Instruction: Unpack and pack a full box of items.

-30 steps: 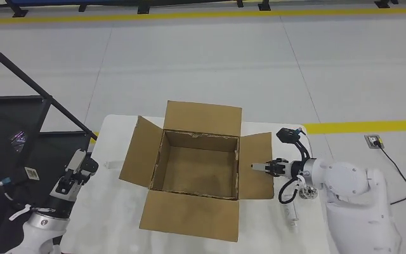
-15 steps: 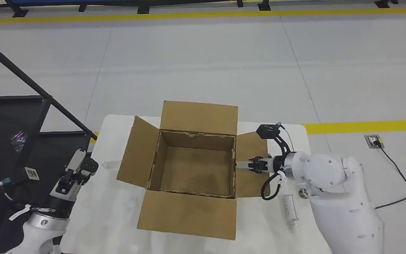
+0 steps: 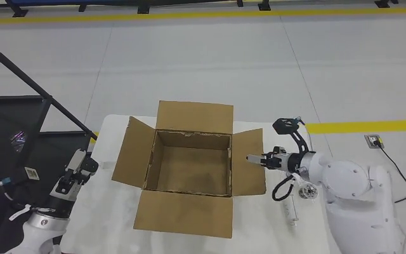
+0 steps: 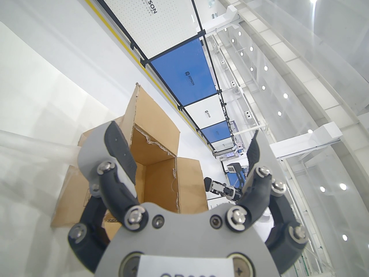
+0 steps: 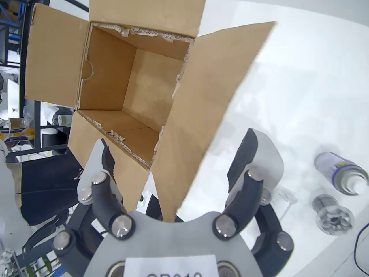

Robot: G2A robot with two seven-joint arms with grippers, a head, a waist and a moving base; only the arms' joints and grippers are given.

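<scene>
The brown cardboard box (image 3: 184,214) sits mid-way across the white worktop (image 3: 106,198) with all four flaps folded out. Over on the robot's right, a silver cylindrical spray can (image 5: 341,172) lies on its side just beside a little round metal gear-looking part (image 5: 334,217). The box's right-hand flap (image 3: 248,173) sticks up in the right arm's way: the right pincer (image 5: 175,136) is spread open with that flap's corner poking loosely between its fingers, while the left pincer (image 4: 184,132), also wide open, hangs at the worktop's left edge, aimed up past the box and well apart from it.
</scene>
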